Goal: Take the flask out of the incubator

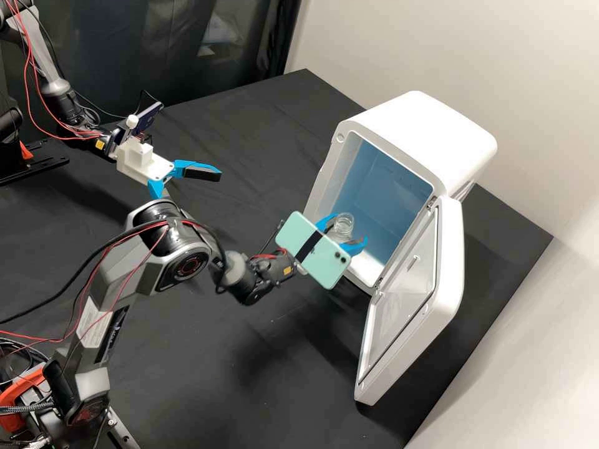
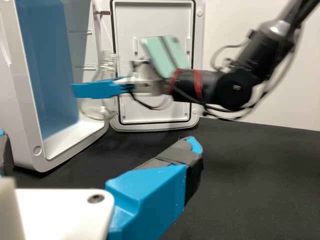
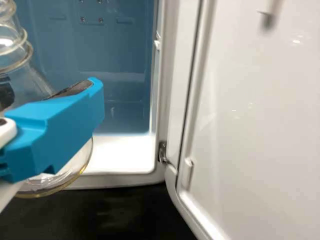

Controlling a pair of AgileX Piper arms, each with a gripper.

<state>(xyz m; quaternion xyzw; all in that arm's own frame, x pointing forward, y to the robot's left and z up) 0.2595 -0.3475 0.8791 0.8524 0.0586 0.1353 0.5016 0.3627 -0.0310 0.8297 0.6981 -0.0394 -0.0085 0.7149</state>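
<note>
The right tool pinches a clear conical glass flask, neck ringed, at the incubator doorway; the left tool, well behind it, is spread.

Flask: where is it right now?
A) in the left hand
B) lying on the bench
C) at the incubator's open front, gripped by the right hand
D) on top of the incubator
C: in the high view the right hand is closed round the body of the flask at the open front of the incubator; the left hand hangs open over the bench.
</note>
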